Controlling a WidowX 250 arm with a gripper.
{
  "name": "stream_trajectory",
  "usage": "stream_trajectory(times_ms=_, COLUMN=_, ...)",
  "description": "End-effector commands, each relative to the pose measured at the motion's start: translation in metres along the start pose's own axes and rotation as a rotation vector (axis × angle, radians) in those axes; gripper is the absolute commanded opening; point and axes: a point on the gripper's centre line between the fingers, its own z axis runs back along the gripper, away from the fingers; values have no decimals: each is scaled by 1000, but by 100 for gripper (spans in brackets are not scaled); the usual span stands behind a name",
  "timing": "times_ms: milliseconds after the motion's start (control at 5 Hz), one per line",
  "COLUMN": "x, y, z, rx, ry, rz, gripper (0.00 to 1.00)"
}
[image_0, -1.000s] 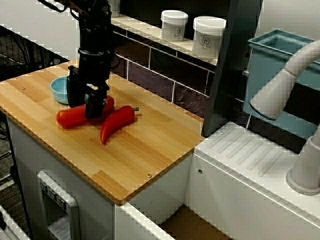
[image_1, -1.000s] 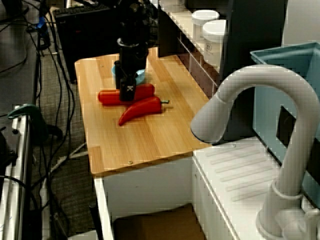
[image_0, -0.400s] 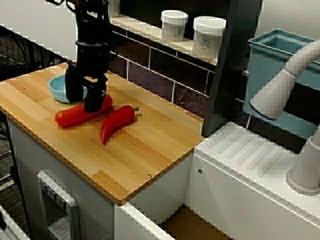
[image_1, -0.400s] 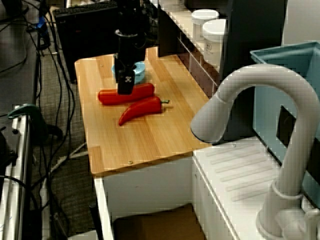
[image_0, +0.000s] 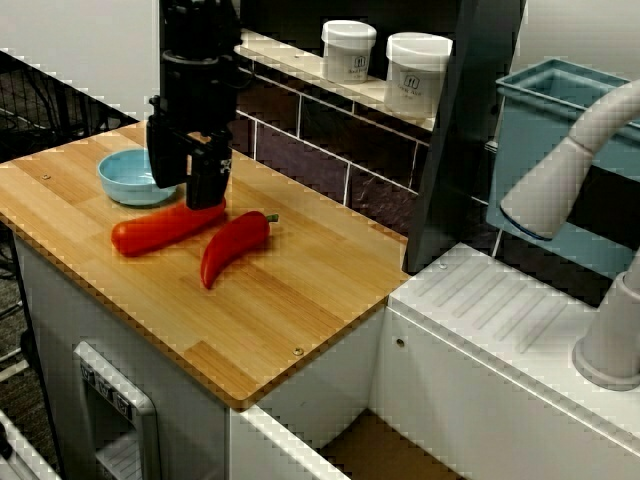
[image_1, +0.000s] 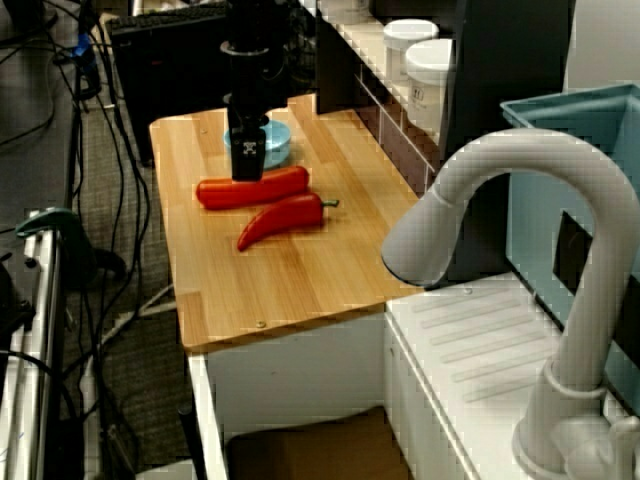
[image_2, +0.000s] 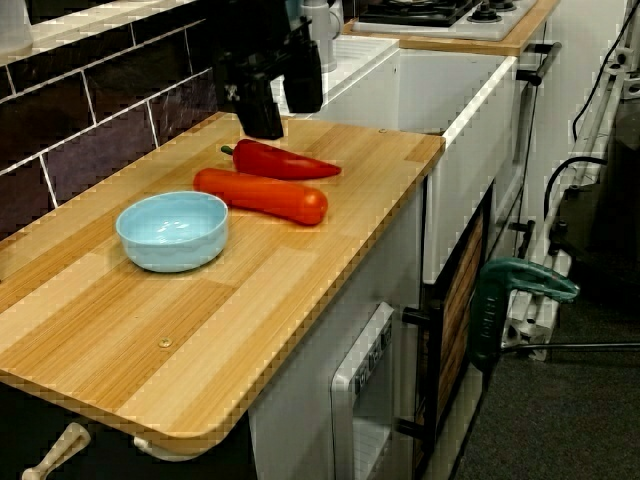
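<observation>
Wooden counter (image_0: 290, 300) below: my gripper (image_0: 187, 193) hangs with its fingers spread and empty, just above the long red pepper (image_0: 150, 230). The curved pepper (image_0: 232, 243) lies just beside it at 3 o'clock, and the blue bowl (image_0: 125, 180) sits at 11 o'clock.

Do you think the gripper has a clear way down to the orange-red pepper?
Probably yes: the open gripper hangs just above the orange-red pepper, nothing between; the red pepper lies alongside.

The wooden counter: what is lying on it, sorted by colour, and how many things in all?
red peppers: 2
light blue bowl: 1
Total: 3
</observation>
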Motion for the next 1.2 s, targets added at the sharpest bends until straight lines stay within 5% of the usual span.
stream_trajectory(times_ms=0, x=13, y=-16, z=-10, rx=43, ry=-77, rz=18, gripper=100)
stream_trajectory(times_ms=600, x=24, y=-18, z=-52, rx=81, ry=-53, rz=48, gripper=99)
stream_trajectory(times_ms=800, x=21, y=-16, z=-56, rx=74, ry=-46, rz=52, gripper=0)
stream_trajectory(times_ms=1000, x=18, y=-10, z=-47, rx=65, ry=-35, rz=59, gripper=0)
